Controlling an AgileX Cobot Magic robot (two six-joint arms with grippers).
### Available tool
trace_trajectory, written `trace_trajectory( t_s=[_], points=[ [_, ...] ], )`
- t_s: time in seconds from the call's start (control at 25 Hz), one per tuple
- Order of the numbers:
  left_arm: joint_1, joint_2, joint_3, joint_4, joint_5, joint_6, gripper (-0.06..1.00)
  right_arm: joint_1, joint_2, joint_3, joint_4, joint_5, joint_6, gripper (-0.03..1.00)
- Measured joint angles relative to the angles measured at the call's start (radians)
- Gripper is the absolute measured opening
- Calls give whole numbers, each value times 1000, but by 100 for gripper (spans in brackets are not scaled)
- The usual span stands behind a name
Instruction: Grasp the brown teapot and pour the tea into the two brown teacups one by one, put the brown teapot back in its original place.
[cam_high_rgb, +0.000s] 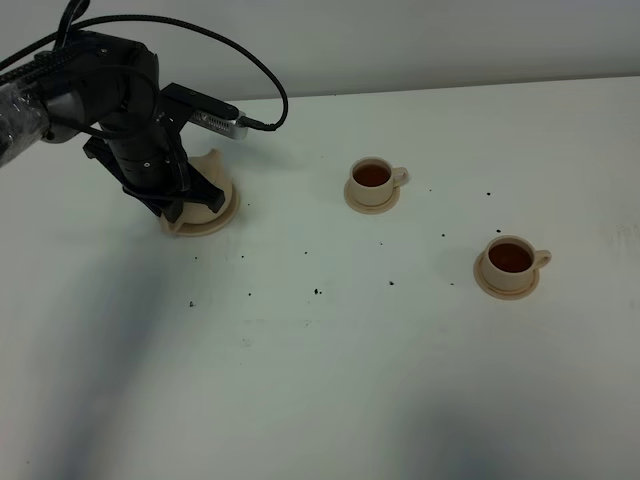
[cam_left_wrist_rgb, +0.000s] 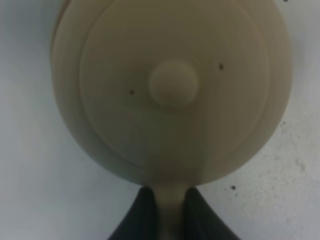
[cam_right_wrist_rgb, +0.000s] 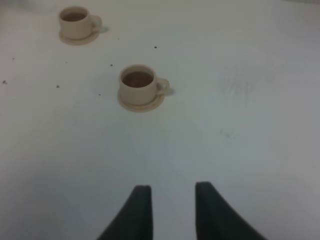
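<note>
White and flecked with dark specks, the surface (cam_high_rgb: 330, 350) runs under everything I can see, with a pale wall behind it. From the high camera I have the left gripper (cam_high_rgb: 180, 205) down over the brown teapot (cam_high_rgb: 212, 190), which sits on its wide saucer (cam_high_rgb: 205, 226) at the far left of the surface; I judge that saucer to be the pot's original place. In the left wrist view I look straight down on the lid and its knob, and the two dark fingers (cam_left_wrist_rgb: 142, 215) are pinching the pot's loop handle between them, which is the only part slim enough to hold.

Both brown teacups already hold tea. The farther cup (cam_high_rgb: 373, 180) stands on its small saucer near the middle of the surface, and the nearer cup (cam_high_rgb: 511, 262) stands on its own saucer off to the right, well apart from the pot. Dark reddish-brown tea (cam_high_rgb: 372, 175) shows in each, so I take the pouring as done and the pot as set down, or nearly so.

My right gripper (cam_right_wrist_rgb: 172, 192) hangs idle over bare surface, fingers spread with nothing between them, kept clear of the cups. What I think remains is to let go of the handle and lift straight away, so the pot is not dragged off its saucer.
</note>
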Motion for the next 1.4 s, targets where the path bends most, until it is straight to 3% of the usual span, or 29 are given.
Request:
trace_trajectory(
  t_s=[0.8, 1.4],
  points=[
    [0, 0, 0, 73, 20, 9, 15, 0, 0, 0, 0, 0, 0, 24],
    [0, 17, 0, 44, -19, 9, 15, 0, 0, 0, 0, 0, 0, 24]
  ],
)
